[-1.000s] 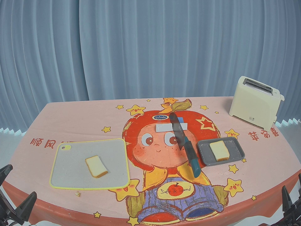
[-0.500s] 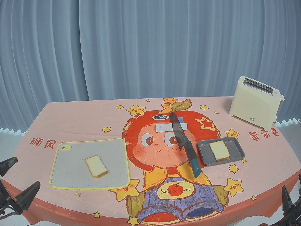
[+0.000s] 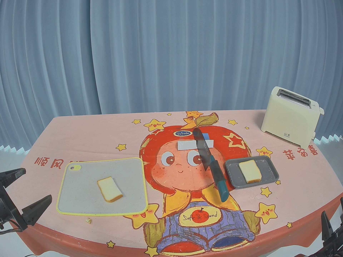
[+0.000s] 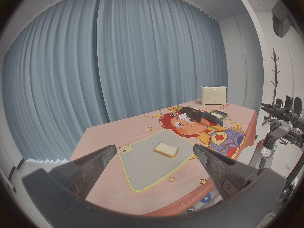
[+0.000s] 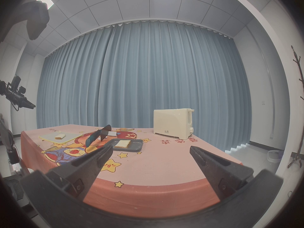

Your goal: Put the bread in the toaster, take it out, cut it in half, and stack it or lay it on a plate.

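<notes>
Work on your desk [image 3: 89, 136] looks close to its end. Reading from the left, the first half slice [image 3: 110, 189] lies flat near the middle of the cutting board [image 3: 82, 197], with a crumb [image 3: 88, 220] on the desk just off the board's near edge. In the centre the knife [image 3: 211, 163] is parked, its blade propped on a small white block [image 3: 185, 145] and its blue handle end down just beside the plate [image 3: 268, 164]. On that grey plate lies the second half slice [image 3: 250, 171], flat and alone. At the far right, toward the back, the toaster [image 3: 291, 116] stands with its slot apparently empty.

Judged from that layout, toasting and cutting are behind you and one half is already plated, though how brown the bread is cannot be told. What seems left is to carry the first half slice across the desk and lay it on or beside its twin.

Your left hand [image 3: 37, 183] hovers off the desk's near left edge, short of the cutting board. Its fingers are spread wide, gripping nothing and touching nothing. Your right hand [image 5: 151, 147] hangs off the near right edge, well apart from the plate, equally wide and empty.
</notes>
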Motion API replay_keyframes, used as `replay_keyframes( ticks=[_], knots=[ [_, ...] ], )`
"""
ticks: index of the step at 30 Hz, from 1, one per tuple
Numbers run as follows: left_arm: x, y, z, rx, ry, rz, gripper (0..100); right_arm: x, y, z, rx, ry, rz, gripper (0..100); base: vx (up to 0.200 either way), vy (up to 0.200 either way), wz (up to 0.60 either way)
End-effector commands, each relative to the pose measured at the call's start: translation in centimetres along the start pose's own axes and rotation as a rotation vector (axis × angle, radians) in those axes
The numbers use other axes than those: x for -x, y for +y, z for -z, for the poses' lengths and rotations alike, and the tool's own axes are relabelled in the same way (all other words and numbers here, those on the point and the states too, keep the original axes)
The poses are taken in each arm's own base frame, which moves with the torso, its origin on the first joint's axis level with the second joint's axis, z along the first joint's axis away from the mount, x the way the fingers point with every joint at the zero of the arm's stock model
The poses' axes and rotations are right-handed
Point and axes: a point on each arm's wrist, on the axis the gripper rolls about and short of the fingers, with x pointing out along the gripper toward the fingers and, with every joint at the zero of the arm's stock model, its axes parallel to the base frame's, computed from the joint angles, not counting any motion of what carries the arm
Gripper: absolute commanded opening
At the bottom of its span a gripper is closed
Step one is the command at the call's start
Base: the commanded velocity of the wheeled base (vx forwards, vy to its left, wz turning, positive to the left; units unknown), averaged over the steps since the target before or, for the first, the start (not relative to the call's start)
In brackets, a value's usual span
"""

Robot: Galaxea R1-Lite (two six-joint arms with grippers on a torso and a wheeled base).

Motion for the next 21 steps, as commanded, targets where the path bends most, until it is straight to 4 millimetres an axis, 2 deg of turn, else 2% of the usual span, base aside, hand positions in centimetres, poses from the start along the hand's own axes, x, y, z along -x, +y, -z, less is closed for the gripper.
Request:
replay_keyframes(
  ticks=[1, 11, 15, 21],
  knots=[
    [-0.8, 0.5, -0.9, 0.005, 0.017, 0.003, 100, 0.0, 0.0, 0.5, 0.000, 0.001, -0.001, 100, 0.000, 0.000, 0.00],
    [-1.2, 0.8, -2.2, 0.071, 0.006, 0.002, 100, 0.0, 0.0, 0.5, 0.000, 0.000, -0.001, 100, 0.000, 0.000, 0.00],
    [-0.7, 1.2, -4.5, 0.124, -0.062, -0.012, 100, 0.0, 0.0, 0.5, 0.000, 0.000, -0.001, 100, 0.000, 0.000, 0.00],
    [-0.6, 1.2, -4.3, 0.161, -0.028, -0.018, 100, 0.0, 0.0, 0.5, 0.000, 0.000, -0.001, 100, 0.000, 0.000, 0.00]
  ],
)
